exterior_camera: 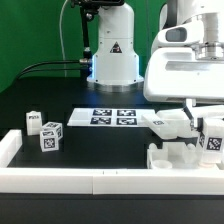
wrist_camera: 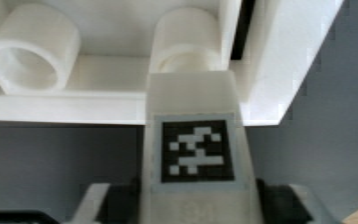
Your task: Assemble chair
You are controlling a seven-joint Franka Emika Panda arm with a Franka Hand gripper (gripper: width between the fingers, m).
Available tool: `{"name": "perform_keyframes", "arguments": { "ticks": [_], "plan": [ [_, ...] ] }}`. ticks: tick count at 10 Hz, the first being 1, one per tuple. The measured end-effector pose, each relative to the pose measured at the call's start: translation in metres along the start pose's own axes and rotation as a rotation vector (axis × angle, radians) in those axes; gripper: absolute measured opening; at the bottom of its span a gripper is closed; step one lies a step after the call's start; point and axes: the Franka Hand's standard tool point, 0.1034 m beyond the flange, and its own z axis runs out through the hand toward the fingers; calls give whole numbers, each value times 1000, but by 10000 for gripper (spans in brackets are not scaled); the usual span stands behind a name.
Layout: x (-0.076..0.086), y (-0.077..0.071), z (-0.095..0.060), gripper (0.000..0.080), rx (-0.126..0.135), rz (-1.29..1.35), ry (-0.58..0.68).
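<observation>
Gripper (wrist_camera: 190,205) straddles a long tagged chair part (wrist_camera: 197,110), with one finger close on each flank. The fingers most likely clamp the part. The part is at the exterior view's right of the worktop (exterior_camera: 100,145) and points toward two round pieces (wrist_camera: 30,60).

Risk: a loose or off-centre hold would let the part twist on lifting. It could then knock the round pieces or snag on the front wall (exterior_camera: 100,182).

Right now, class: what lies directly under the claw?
Under the claw, a white tagged part, two white cylinders beyond it. Whatever lies beneath that part is covered.
</observation>
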Motion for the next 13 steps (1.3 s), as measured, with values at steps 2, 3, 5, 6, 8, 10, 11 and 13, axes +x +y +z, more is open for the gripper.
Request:
{"name": "perform_keyframes", "arguments": {
  "ticks": [2,3,5,6,8,10,11,13],
  "plan": [
    [-2,0,1,513,1,1,-29],
    [6,6,-2,623,0,15,-35],
    [12,12,0,648,5,50,-127],
    [13,8,2,648,14,58,-219],
    [10,7,7,649,16,78,-320],
    [8,3,8,649,15,115,-413],
    [8,4,9,649,11,130,-406],
    [8,4,9,511,4,166,-406]
  ]
}}
